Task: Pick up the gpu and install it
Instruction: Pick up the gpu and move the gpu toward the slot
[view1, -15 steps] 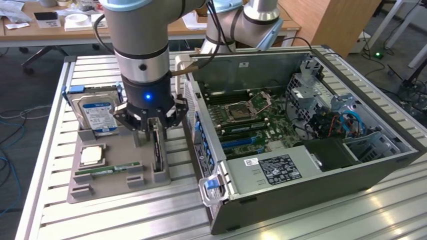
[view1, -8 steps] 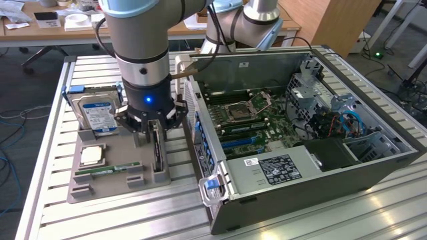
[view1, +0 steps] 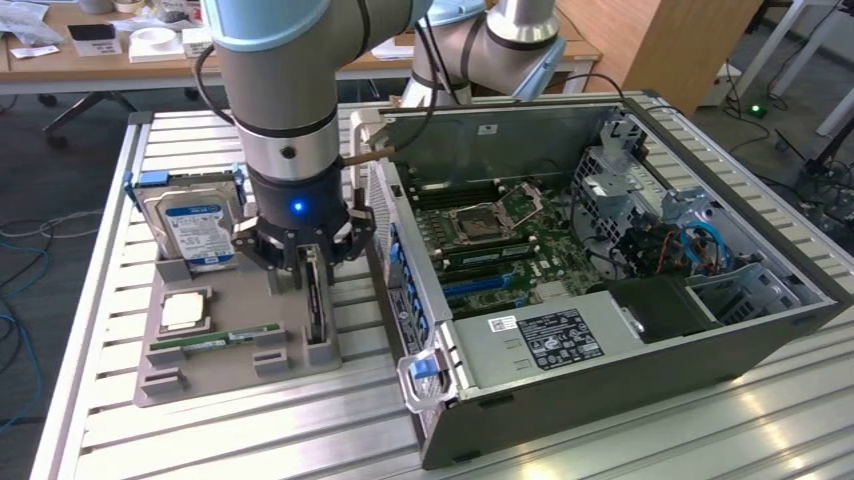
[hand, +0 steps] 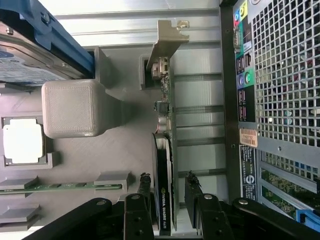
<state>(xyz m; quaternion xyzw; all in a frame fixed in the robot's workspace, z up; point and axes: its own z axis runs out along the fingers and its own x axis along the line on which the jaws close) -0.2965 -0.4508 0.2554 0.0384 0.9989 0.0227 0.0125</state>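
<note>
- My gripper (view1: 310, 270) hangs straight over the gpu (view1: 315, 310), so the card lies directly below it, not off to any side.
- The gpu stands on edge in a slot of the grey tray (view1: 214, 360), on the tray side nearest the computer case (view1: 561, 350).
- Its long axis runs parallel to the case's perforated rear panel (hand: 280, 75), with the silver bracket (hand: 167, 42) at the far end from my fingers.
- In the wrist view the fingers (hand: 144, 187) are spread, one on each face of the card, with a sliver of gap showing; I judge it not yet pinched.
- The closing line crosses the card's thin dimension.
</note>
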